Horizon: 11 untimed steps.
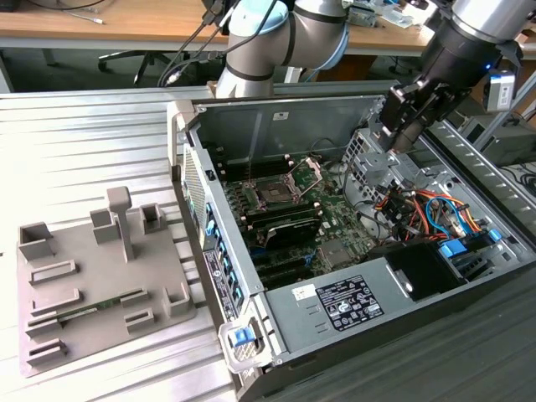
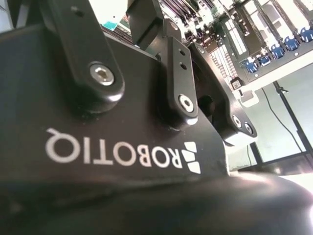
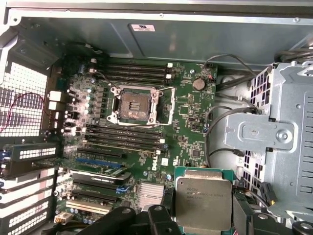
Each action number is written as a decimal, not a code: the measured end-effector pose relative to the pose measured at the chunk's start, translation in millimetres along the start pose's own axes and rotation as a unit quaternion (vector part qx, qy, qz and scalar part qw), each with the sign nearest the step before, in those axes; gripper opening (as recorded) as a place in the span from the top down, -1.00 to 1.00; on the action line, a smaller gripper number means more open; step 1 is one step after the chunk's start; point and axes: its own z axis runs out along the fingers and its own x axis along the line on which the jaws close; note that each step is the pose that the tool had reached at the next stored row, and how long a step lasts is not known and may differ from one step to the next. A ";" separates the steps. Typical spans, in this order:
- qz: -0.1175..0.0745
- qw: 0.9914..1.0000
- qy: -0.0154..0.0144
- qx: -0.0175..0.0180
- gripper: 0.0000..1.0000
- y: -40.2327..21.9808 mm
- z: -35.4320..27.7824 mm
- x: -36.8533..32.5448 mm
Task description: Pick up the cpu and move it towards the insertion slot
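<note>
The cpu (image 3: 203, 196), a flat square chip with a pale metal top, sits between the dark fingers (image 3: 243, 209) of my gripper (image 3: 203, 215), which is shut on it. In the exterior view the gripper (image 1: 400, 126) hangs over the open computer case near its rear right wall, above the drive cage. The insertion slot (image 3: 134, 105) is a dark square socket in a silver frame on the green board, with its metal bracket (image 1: 310, 172) hinged up. In the exterior view the insertion slot (image 1: 272, 193) lies to the left of the gripper and lower down. The chip is well apart from the socket.
A grey metal drive cage (image 3: 274, 132) stands beside the held chip, with orange and blue cables (image 1: 423, 205) in front of it. Long black memory slots (image 3: 124, 134) flank the socket. The power supply (image 1: 347, 301) fills the case's front. A grey fixture tray (image 1: 92, 285) lies on the exterior view's left.
</note>
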 end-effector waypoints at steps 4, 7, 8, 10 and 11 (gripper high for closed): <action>0.000 1.000 0.000 0.000 -0.10 0.1 0.0 0.9; 0.000 1.000 0.000 0.000 -0.10 0.2 0.0 1.5; 0.000 1.000 0.000 0.000 -0.10 0.3 0.0 2.2; 0.000 1.000 0.000 0.000 -0.10 0.3 0.0 2.9; 0.000 1.000 0.000 0.000 -0.10 0.4 0.0 3.0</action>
